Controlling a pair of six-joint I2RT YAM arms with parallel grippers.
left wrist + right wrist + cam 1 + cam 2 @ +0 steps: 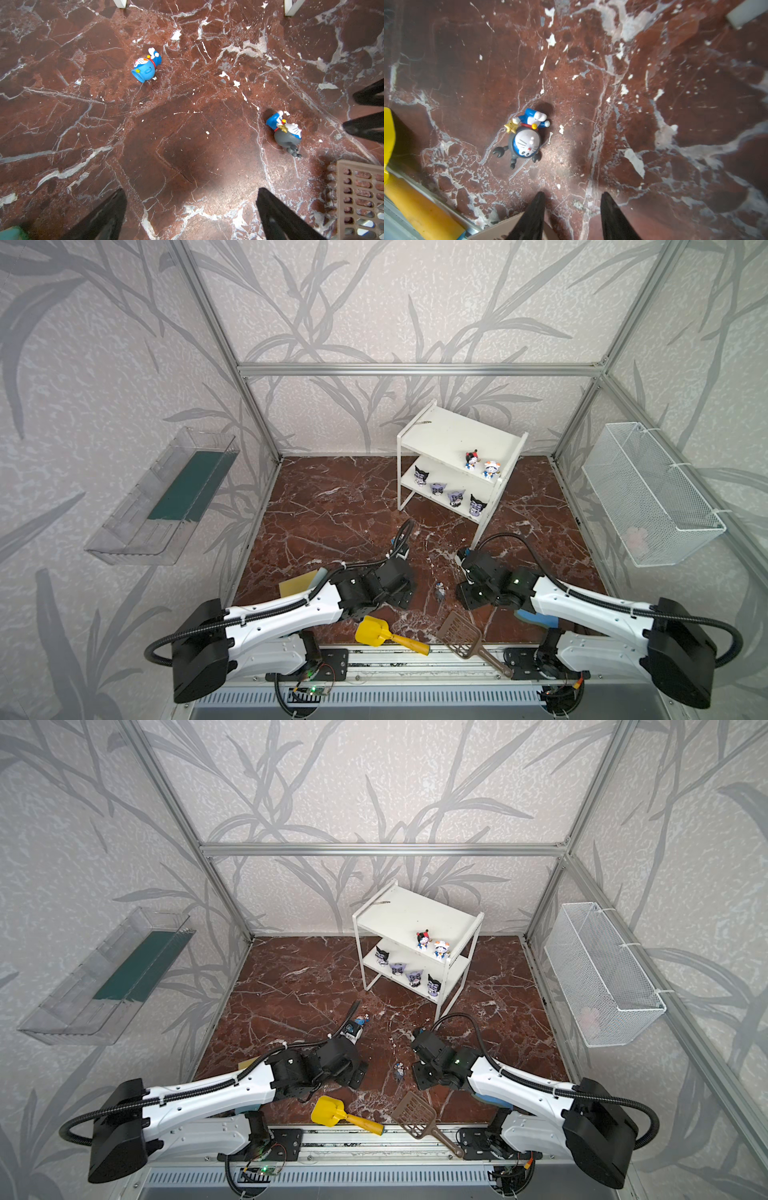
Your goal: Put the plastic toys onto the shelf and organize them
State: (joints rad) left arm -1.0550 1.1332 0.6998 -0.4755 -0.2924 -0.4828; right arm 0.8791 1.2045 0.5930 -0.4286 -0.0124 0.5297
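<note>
Judged to be at the pick-up of the grey-headed toy (pixel 525 138), lying face up on the table (pixel 675 62) just ahead of the right fingers (pixel 533 218). Seen there half-narrowed and empty, nothing between. Seen spread wide and also empty at the left fingers (pixel 106 218), above bare marble, with the blue-headed toy (pixel 146 66) on its side further off.

Standing on the shelf (pixel 457 431): four black-and-purple toys (pixel 456 497) in a row on the lower tier, the red-black one (pixel 471 459) and the orange-white one (pixel 491 469) near the front right corner of the top tier.

To do this step well: widen first, since probably too narrow now for the round head. Bring over the toy, not in front of it. Close across the grey head or the blue body, away from the thin dark claws (pixel 500 151) and the yellow star (pixel 511 127), likely to slip or snag. Keep clear of the brown slotted scoop (pixel 463 635) and the yellow scoop (pixel 372 630). Turn upright before release, beside the other blue-and-white ones on the top tier.

No brand, label or writing readable anywhere.
</note>
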